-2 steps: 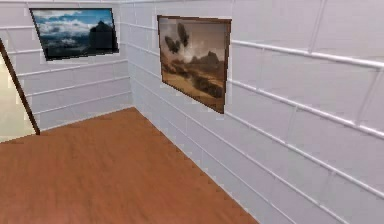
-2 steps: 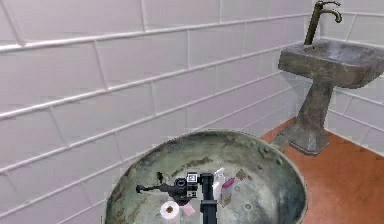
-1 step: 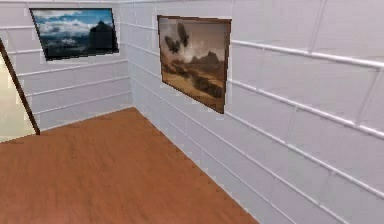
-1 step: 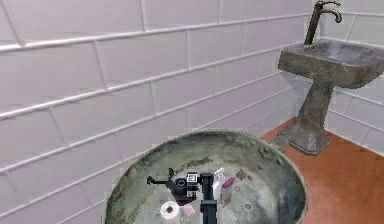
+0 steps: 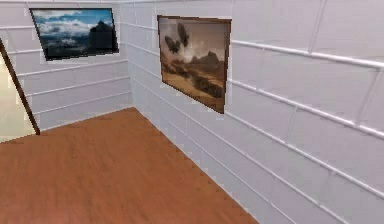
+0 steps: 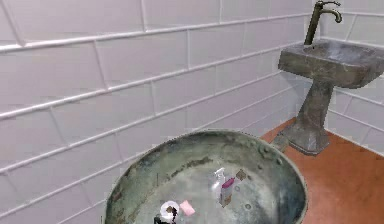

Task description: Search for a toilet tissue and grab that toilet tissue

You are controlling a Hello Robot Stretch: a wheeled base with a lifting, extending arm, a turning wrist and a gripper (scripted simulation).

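A landscape painting [image 5: 194, 62] hangs at one o'clock on the tiled wall [image 5: 300, 120], another picture [image 5: 74, 33] at eleven, wooden floor [image 5: 100, 170] at six

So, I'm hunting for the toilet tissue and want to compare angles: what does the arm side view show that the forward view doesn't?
Arm side view: a grey pedestal sink with a faucet, and a big round metal tub with small items in it, too small to name. Forward view: two framed landscape pictures and a door frame. Both: white tiled walls and a wooden floor.
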